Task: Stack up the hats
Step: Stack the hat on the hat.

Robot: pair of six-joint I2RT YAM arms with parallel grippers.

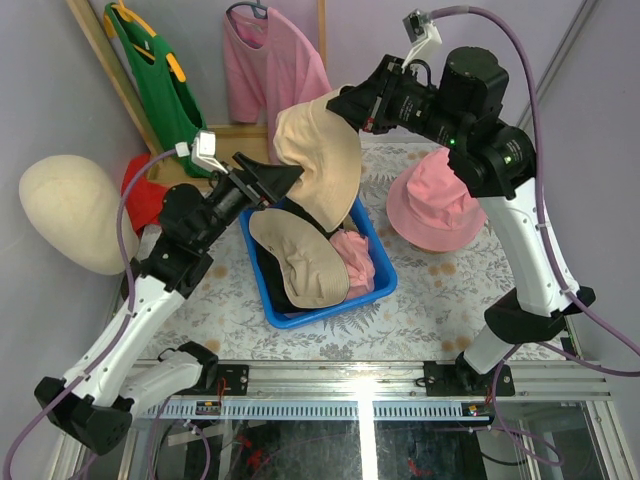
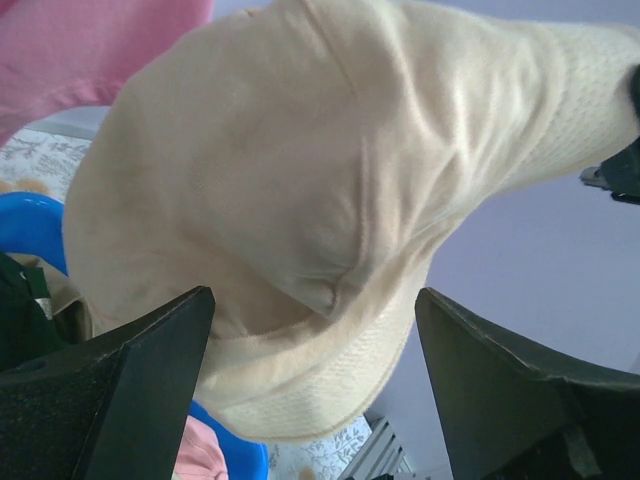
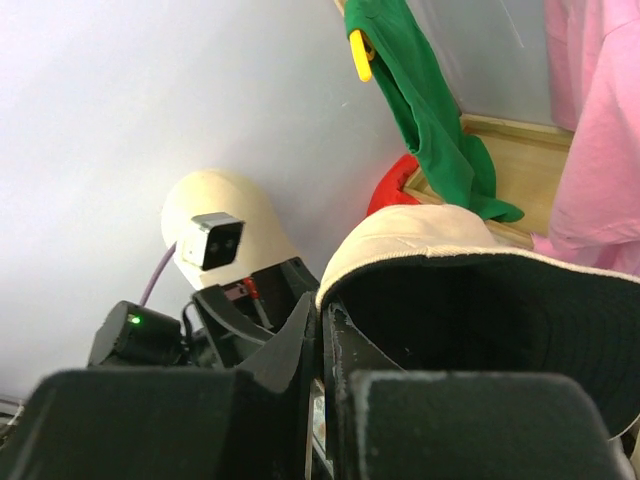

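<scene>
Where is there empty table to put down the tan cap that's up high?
Bare flowery tablecloth lies between the blue plastic bin, the pink fabric bucket hat and the right arm; another strip runs along the bin's front. The bin is crowded with hats, and the left arm hangs by its left side.

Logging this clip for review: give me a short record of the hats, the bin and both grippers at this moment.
right gripper: shut on tan cap, held above blue bin
left gripper: open, at the held cap's lower part; contact unclear
in bin: second tan cap, pink cap, something dark underneath
on table: pink bucket hat, right of the bin
</scene>
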